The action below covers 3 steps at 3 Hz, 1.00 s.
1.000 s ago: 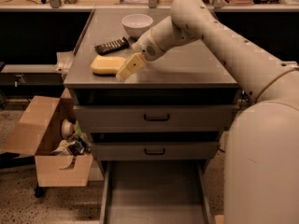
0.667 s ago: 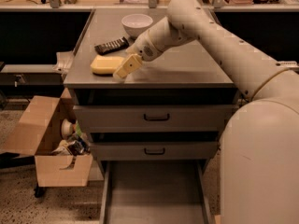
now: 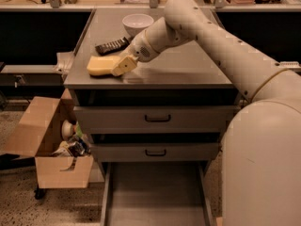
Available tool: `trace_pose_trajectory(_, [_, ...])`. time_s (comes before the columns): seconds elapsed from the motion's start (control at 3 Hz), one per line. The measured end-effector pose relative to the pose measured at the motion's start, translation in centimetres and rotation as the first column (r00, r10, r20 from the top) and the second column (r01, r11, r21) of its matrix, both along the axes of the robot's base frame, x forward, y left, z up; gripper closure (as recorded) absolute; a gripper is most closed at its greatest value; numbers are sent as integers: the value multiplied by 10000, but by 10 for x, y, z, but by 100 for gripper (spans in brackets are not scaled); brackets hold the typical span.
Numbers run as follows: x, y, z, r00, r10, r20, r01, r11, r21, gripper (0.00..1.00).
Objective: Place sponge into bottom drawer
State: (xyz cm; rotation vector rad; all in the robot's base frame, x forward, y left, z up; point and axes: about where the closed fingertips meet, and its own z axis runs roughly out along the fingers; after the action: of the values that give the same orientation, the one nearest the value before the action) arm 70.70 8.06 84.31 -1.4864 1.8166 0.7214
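Note:
The pale yellow sponge [image 3: 99, 66] lies on the grey cabinet top [image 3: 188, 69], near its front left corner. My gripper [image 3: 121, 66] is down at the sponge's right end, touching or overlapping it; its tip hides that end. The arm reaches in from the right across the cabinet top. The bottom drawer [image 3: 155, 197] is pulled open at the foot of the cabinet, and its flat grey floor is bare.
A white bowl [image 3: 138, 23] and a dark ribbed bar [image 3: 112, 46] sit behind the sponge. Two upper drawers [image 3: 157, 118] with dark handles are closed. An open cardboard box [image 3: 51, 149] of clutter stands left of the cabinet. My pale body [image 3: 263, 164] fills the right.
My gripper has shifted slightly left, closer onto the sponge's right end. The sponge has shifted slightly left on the cabinet top.

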Motion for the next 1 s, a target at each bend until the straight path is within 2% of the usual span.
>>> trace_pose_trajectory(0.33, [-19, -2, 25, 9980, 84, 634, -106, 9994, 333, 89])
trace_pose_trajectory(0.67, [-50, -20, 56, 9900, -60, 1411, -56, 9966, 818, 100])
trace_pose_trajectory(1.0, [-93, -57, 69, 9856, -301, 1665, 116, 9937, 1112, 100])
